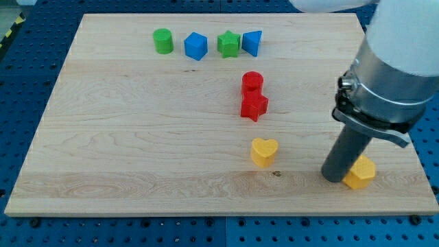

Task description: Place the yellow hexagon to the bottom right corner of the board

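- A pale wooden board [137, 137] with visible grain fills most of the view
- Under it lies a blue perforated worktop [27, 62], showing on all sides
- A yellow-and-black striped strip [8, 34] crosses the view's top left corner

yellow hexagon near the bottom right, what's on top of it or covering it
Nothing rests on the yellow hexagon. The dark rod stands at its left side, and my tip meets the board against it. The rod hides the hexagon's left part, so whether they touch cannot be seen.
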### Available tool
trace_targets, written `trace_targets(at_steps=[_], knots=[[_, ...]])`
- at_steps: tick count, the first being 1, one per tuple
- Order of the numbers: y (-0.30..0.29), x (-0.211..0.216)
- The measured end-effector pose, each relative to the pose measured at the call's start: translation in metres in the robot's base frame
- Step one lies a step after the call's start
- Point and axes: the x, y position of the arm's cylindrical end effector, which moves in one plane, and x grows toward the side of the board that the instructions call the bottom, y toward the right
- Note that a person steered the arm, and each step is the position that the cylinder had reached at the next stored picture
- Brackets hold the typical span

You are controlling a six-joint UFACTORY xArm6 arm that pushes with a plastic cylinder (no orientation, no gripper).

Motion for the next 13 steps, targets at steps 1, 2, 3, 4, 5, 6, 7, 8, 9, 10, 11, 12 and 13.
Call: trace_targets(at_steps=[1, 2, 3, 4, 5, 6, 7, 8, 9, 10, 11, 12, 13], knots=[[0.032, -0.002], [0.032, -0.006], [0.035, -0.016], [0.038, -0.025], [0.039, -0.046], [0.048, -0.05], [0.042, -0.025], [0.049, -0.017], [0.057, -0.017], [0.057, -0.01], [0.059, -0.003], [0.062, 0.003], [0.064, 0.003]])
